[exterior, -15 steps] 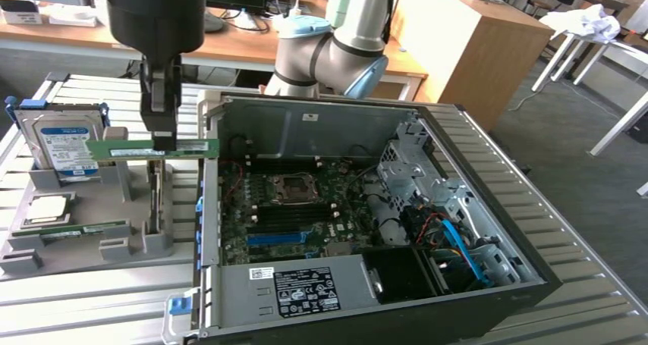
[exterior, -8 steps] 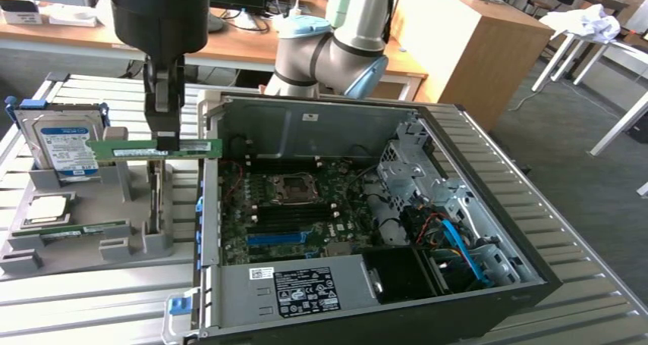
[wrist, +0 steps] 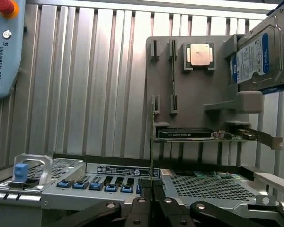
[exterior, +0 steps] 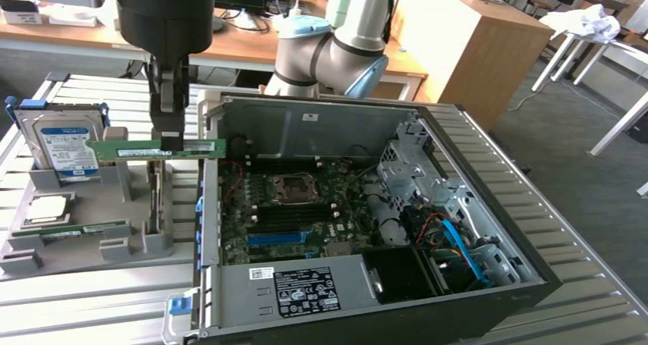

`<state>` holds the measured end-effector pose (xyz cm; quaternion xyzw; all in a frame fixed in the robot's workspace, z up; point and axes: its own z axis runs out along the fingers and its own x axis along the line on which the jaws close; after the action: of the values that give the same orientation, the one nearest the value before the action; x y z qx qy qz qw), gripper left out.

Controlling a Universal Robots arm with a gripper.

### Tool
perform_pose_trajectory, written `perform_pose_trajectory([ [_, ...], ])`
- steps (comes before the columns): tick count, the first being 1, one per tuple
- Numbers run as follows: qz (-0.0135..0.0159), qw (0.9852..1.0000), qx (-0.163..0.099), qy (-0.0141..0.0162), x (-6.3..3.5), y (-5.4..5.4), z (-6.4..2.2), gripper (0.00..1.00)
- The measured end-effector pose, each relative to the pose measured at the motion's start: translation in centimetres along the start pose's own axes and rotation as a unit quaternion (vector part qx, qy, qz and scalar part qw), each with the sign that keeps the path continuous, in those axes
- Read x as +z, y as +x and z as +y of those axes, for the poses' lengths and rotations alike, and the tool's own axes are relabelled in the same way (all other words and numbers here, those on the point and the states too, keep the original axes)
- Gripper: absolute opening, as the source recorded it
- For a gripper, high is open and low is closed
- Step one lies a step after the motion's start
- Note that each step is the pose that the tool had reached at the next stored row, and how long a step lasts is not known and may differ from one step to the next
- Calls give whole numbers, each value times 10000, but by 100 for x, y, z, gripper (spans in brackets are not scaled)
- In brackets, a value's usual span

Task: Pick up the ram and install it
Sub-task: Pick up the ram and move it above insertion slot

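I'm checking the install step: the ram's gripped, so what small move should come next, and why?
Probably carry the ram toward the exterior view's right, over the motherboard. The gripper is shut on it, holding it above the holder, outside the case.

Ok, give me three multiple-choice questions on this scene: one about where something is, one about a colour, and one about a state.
1. Where is the memory stick that the fingers are on?
A. In the air over the grey holder, beside the open computer case
B. Plugged in inside the case
C. Resting down in a holder slot

2. What colours are on the hard drive's label?
A. Red and yellow
B. Blue and white
C. Plain black

3. What are the fingers doing?
A. Spread wide, holding nothing
B. Shut on the hard drive
C. Shut on the memory stick

Answers:
1 A, the stick hangs above the holder, outside the case.
2 B, the label shows blue and white.
3 C, the fingers pinch the stick.
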<state>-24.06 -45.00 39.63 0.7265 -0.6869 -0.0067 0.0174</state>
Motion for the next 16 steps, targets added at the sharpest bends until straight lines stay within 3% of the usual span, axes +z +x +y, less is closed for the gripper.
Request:
perform_pose_trajectory([
  [16,4,10000,0,0,-3,4,-82,13],
])
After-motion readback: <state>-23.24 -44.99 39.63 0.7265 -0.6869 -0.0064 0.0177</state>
